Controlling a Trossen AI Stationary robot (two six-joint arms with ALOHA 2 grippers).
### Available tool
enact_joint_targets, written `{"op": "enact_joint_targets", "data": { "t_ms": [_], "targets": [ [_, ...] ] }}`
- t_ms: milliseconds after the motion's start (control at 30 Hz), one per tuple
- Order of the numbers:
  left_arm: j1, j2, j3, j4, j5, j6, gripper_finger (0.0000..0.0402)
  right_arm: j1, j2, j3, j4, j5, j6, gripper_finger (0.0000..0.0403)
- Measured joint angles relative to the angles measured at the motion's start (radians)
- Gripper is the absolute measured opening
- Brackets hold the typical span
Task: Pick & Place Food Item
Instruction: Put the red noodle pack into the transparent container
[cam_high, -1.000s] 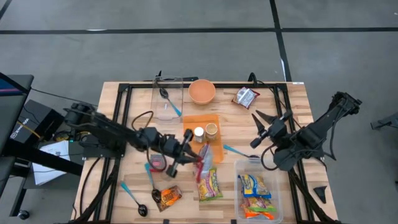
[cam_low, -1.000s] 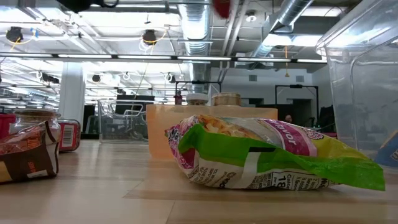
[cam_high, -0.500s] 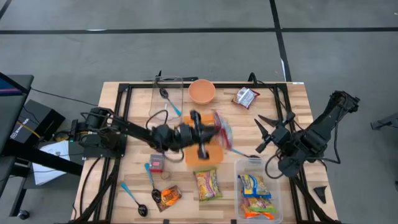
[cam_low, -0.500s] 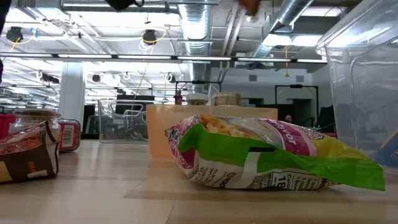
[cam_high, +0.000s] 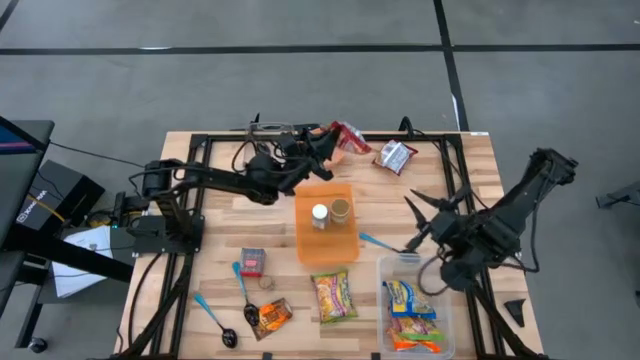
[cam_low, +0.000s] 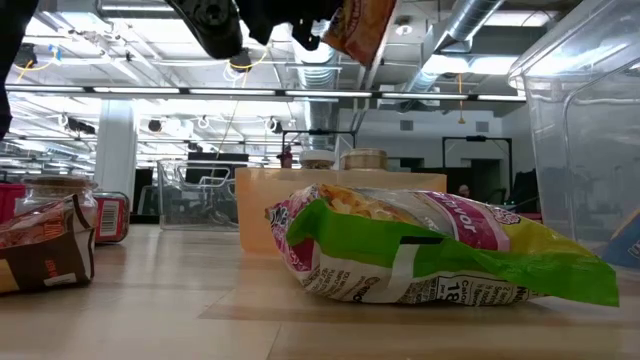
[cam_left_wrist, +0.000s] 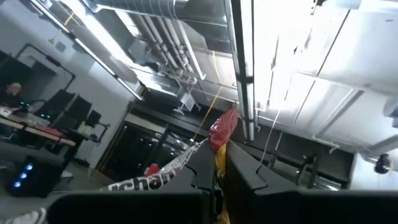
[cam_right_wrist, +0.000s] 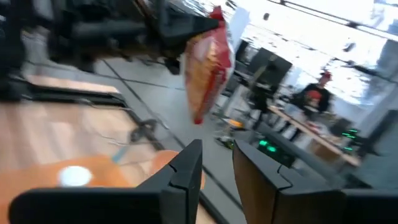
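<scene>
- High view: the left gripper (cam_high: 322, 143) reaches toward 12 o'clock over the counter (cam_high: 215, 215), its fingers clamped on a red snack bag (cam_high: 349, 137). The bag is glossy red with a crinkled edge, and it sticks out from the fingertips toward 4 o'clock, above the counter's far edge, next to a silver-and-red packet (cam_high: 395, 156). An orange tray (cam_high: 325, 240) with two small jars lies at the counter's middle. The right gripper (cam_high: 428, 217) waits at 3 o'clock, fingers spread, near a clear bin (cam_high: 412, 306) of snacks.
- Low view: the red snack bag (cam_low: 361, 26) hangs high at 12 o'clock, orange-red with print, under the dark left gripper (cam_low: 300, 22). A green-and-pink chip bag (cam_low: 430, 252) lies in front.
- Left wrist view: the red snack bag (cam_left_wrist: 222, 134) is pinched between the dark fingers (cam_left_wrist: 204, 167), rising past their tips.
- Right wrist view: the red snack bag (cam_right_wrist: 208, 63) dangles well apart from this arm's parted fingers (cam_right_wrist: 184, 172).
</scene>
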Motion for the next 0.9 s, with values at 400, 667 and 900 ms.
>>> {"op": "enact_joint_targets", "data": {
  "t_ms": [400, 667, 900],
  "targets": [
    [-0.045, 0.079, 0.061, 0.006, 0.051, 0.021, 0.0005, -0.176, 0.097, 0.001, 0.392, -0.002, -0.331, 0.0221],
    [-0.053, 0.124, 0.074, 0.006, 0.094, 0.030, 0.0005, -0.170, 0.095, 0.001, 0.484, 0.000, -0.363, 0.0262],
    [-0.070, 0.124, 0.074, -0.010, 0.106, 0.105, 0.0006, -0.189, 0.095, 0.001, 0.529, -0.061, -0.363, 0.0259]
  ]
}}
